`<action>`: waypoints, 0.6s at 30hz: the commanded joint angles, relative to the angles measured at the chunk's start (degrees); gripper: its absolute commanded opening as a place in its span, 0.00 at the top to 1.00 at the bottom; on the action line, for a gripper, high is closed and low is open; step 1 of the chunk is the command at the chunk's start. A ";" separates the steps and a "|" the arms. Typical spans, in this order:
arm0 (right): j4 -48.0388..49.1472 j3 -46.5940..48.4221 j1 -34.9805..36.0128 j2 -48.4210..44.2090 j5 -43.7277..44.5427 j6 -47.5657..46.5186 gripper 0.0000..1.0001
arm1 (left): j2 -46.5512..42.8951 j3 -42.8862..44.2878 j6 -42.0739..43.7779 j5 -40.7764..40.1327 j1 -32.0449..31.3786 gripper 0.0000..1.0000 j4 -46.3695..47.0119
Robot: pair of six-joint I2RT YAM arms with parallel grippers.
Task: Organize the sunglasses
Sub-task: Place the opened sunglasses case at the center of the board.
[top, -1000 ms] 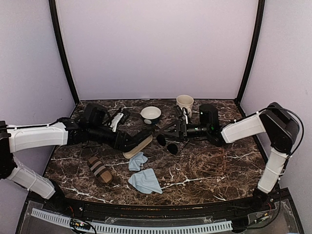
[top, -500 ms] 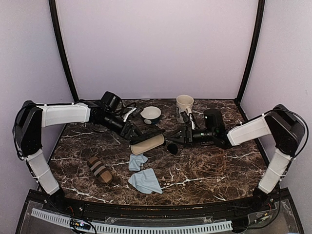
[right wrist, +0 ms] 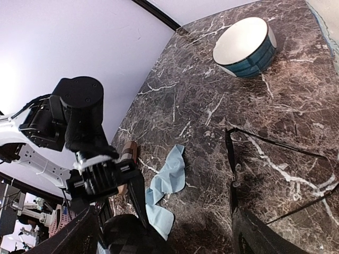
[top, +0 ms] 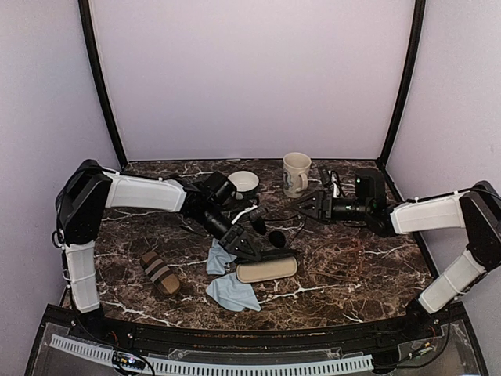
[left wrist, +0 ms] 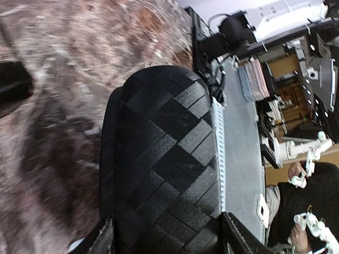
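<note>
Dark marble table (top: pixel 352 266) seen from overhead, w/ two white arms reaching in from the sides. Far L, near the front: a brown striped case (top: pixel 160 272) lying alone. The L arm stretches toward the centre; the L gripper (top: pixel 252 249) is clamped on a black checkered case (left wrist: pixel 159 169), which fills the wrist cam btwn both fingers. From above, the case shows a pale tan face and sits front-centre; can't tell if it touches the table. Just L of it and below it: two light blue cloths (top: pixel 232 291), crumpled, one partly under the case. Behind, at the back: a white bowl (top: pixel 243 183) w/ a blue outside. The sunglasses (top: pixel 274 234) lie on the marble at centre, just behind the held case, in front of the bowl, btwn the two grippers, not touched by either. Back, R of the bowl: a cream mug (top: pixel 296 172), upright. R gripper (top: pixel 311 205) is near the mug, fingers spread apart, nothing btwn them, well apart from the sunglasses.
</note>
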 commanded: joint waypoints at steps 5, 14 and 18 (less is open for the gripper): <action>-2.28 -2.11 -0.79 -2.55 2.10 -1.21 0.13 | 5.46 6.87 -1.31 6.48 -2.39 1.00 3.20; -2.60 -3.30 -0.79 -2.91 3.52 -1.37 0.13 | 14.04 14.98 -0.29 10.58 -2.30 0.96 -2.65; -3.19 -3.61 -0.92 -3.21 4.04 -1.99 0.13 | 15.85 17.15 1.77 10.59 -2.09 0.95 -7.94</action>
